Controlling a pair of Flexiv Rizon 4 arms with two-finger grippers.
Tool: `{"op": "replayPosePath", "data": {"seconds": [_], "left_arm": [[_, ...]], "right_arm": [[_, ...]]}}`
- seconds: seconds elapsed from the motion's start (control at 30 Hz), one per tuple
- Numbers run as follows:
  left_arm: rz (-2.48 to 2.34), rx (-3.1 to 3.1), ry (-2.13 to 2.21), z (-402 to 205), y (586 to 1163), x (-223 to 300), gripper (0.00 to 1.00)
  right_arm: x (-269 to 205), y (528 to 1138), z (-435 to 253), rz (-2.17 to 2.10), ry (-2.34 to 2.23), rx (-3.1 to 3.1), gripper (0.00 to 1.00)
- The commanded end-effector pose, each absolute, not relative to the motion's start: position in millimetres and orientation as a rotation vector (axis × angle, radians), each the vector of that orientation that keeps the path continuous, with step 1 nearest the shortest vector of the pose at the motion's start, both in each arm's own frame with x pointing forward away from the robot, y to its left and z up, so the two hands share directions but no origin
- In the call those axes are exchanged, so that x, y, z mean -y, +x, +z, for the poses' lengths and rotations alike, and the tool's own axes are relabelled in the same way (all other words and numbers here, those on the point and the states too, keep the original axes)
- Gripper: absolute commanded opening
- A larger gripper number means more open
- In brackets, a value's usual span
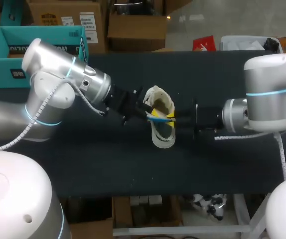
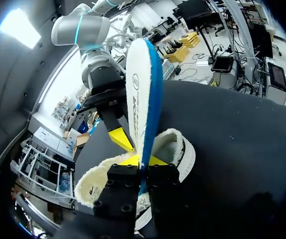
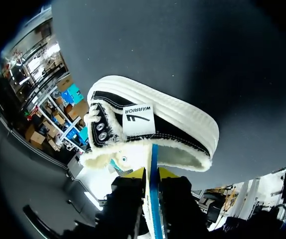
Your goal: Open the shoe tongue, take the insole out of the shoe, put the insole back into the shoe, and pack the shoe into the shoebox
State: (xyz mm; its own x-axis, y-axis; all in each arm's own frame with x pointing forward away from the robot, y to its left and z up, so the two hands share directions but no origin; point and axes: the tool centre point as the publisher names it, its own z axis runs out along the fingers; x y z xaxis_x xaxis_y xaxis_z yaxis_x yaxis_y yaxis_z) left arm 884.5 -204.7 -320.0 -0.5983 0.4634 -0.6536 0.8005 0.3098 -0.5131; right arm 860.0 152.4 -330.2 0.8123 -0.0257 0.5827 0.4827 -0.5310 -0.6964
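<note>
- Shoe (image 1: 163, 135) is lying around the middle of the bench (image 1: 133, 169). It has black canvas, a white rubber sole and a pale fleecy lining, and its opening is facing the two arms' fingers.
- Insole (image 1: 158, 118), white with a blue edge, is not lying flat in the shoe. It is standing on edge above the opening, and its lower end is sitting down by the fleecy collar.
- Left end effector (image 2: 143, 162) is coming in from the bench's left edge. Its fingers are pressing on the insole from both sides and are clamped on its lower part. In the left wrist view the insole is rising straight up ahead of these fingers.
- Right end effector (image 3: 152, 174) is coming in from the bench's right edge. The insole's blue edge is running between its yellow tips, and both fingers are still closing on it. In the left wrist view one of its yellow fingertips (image 2: 119, 138) is showing beside the insole, and the other is hidden behind the insole.
- The two end effectors are sitting just beside each other over the shoe's opening.
- Shoebox (image 1: 13, 50), teal and open, is sitting at the bench's far left corner, well apart from the shoe.
</note>
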Motion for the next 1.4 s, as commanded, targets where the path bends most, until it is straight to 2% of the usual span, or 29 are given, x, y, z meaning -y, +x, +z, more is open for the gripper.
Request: {"op": "replayPosePath", "data": {"seconds": [0.03, 0.5, 1.07, 1.37, 1.4], "left_arm": [[-1.191, -2.172, 1.098, -325, 876, 209, 0.00], [-1.124, -2.149, 1.045, -325, 871, 220, 0.00], [-1.146, -2.221, 0.949, -346, 911, 218, 0.00], [-1.152, -2.234, 0.942, -348, 910, 217, 0.00], [-1.154, -2.229, 0.946, -346, 909, 216, 0.05]], "right_arm": [[-152, 852, -322, -0.678, -2.067, 0.335, 0.00], [-147, 877, -337, -0.670, -2.044, 0.406, 0.00], [-145, 896, -353, -0.652, -2.053, 0.409, 0.00], [-146, 901, -356, -0.636, -2.064, 0.408, 0.00], [-146, 901, -356, -0.637, -2.065, 0.408, 0.00]]}}
